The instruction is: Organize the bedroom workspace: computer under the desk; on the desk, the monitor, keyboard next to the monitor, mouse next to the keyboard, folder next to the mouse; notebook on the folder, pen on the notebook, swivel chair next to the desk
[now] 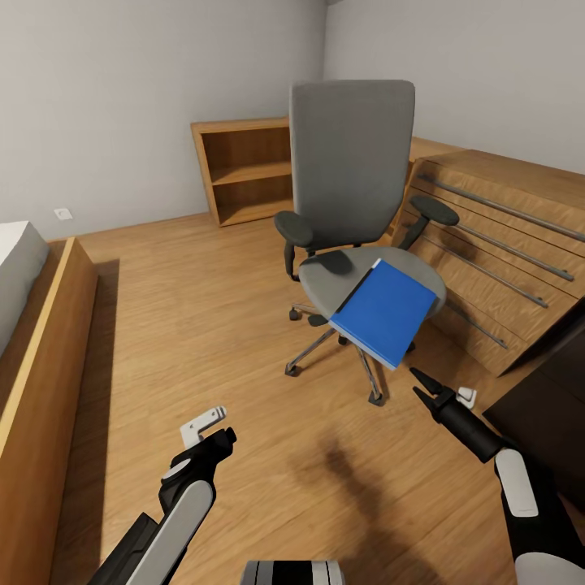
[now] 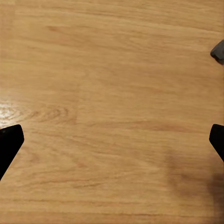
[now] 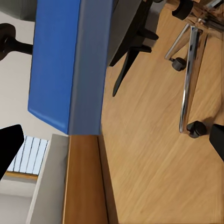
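Observation:
The grey swivel chair [image 1: 351,162] stands mid-room on the wood floor. The blue folder [image 1: 383,312] lies on its seat and overhangs the front edge. My right gripper [image 1: 424,387] hovers open just in front of and below the folder's near corner. In the right wrist view the folder [image 3: 52,60] is close ahead of the right gripper [image 3: 112,144], with the chair's metal base [image 3: 189,70] beside it. My left gripper [image 1: 216,428] hangs open over bare floor to the chair's left, as its own view [image 2: 112,144] confirms. A dark corner of the desk [image 1: 556,378] shows at the right.
A light-wood open shelf unit [image 1: 244,171] stands against the back wall. A long wood drawer unit [image 1: 496,244] with metal rails runs along the right, close behind the chair. A wood-framed bed [image 1: 36,357] borders the left. Floor lies open between bed and chair.

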Controlling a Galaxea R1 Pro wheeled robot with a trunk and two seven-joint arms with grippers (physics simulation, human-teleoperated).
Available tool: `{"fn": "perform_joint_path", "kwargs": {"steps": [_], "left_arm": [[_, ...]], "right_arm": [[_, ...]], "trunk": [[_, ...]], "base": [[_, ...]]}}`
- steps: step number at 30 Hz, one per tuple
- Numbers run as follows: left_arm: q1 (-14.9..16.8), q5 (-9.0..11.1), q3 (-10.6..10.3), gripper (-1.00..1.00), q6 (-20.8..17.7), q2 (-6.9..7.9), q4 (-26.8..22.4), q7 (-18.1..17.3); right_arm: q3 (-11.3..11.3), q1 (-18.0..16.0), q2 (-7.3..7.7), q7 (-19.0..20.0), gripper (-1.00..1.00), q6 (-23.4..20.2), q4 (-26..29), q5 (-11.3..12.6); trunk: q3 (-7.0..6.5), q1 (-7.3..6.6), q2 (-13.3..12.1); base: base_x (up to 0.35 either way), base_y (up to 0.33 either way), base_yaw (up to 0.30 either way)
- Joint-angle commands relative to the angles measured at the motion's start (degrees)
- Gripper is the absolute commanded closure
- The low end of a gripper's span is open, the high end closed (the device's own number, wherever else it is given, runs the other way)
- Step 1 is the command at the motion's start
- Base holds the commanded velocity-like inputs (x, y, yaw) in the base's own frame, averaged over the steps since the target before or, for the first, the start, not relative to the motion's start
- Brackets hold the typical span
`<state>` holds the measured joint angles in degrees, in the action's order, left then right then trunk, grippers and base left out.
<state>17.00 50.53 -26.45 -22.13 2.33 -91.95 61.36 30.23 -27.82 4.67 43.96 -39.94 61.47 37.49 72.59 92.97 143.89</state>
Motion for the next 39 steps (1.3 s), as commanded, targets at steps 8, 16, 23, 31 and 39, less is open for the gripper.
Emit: {"fn": "perform_joint_path", "kwargs": {"steps": [8,16,23,31,39], "left_arm": [[0.1,0.1,-0.4,-1.00,-0.3,0.05,-0.1,0.3],[0.1,0.0,-1.4,-1.00,-0.2,0.05,-0.1,0.3],[0.1,0.0,-1.6,-1.00,-0.2,0.05,-0.1,0.3],[0.1,0.0,-1.6,-1.00,-0.2,0.05,0.0,0.3],[0.1,0.1,-1.6,-1.00,-0.2,0.05,0.1,0.3]], "right_arm": [[0.0,0.0,-0.01,-0.1,-1.00,-0.2,-0.2,0.2],[0.0,0.0,-0.01,-0.1,-1.00,-0.2,-0.2,0.2],[0.0,0.0,-0.01,-0.1,-1.00,-0.2,-0.2,0.2],[0.0,0.0,-0.01,0.0,-1.00,-0.2,-0.2,0.2],[0.0,0.0,-0.01,0.0,-1.00,-0.2,-0.2,0.2]], "trunk": [[0.04,-0.01,0.0],[0.04,-0.01,0.0],[0.04,-0.01,0.0],[0.04,-0.01,0.0],[0.04,-0.01,0.0]], "base": [[0.007,0.000,0.000],[0.071,0.000,0.000],[0.016,0.000,0.000],[0.011,0.004,0.000],[0.099,0.069,0.000]]}}
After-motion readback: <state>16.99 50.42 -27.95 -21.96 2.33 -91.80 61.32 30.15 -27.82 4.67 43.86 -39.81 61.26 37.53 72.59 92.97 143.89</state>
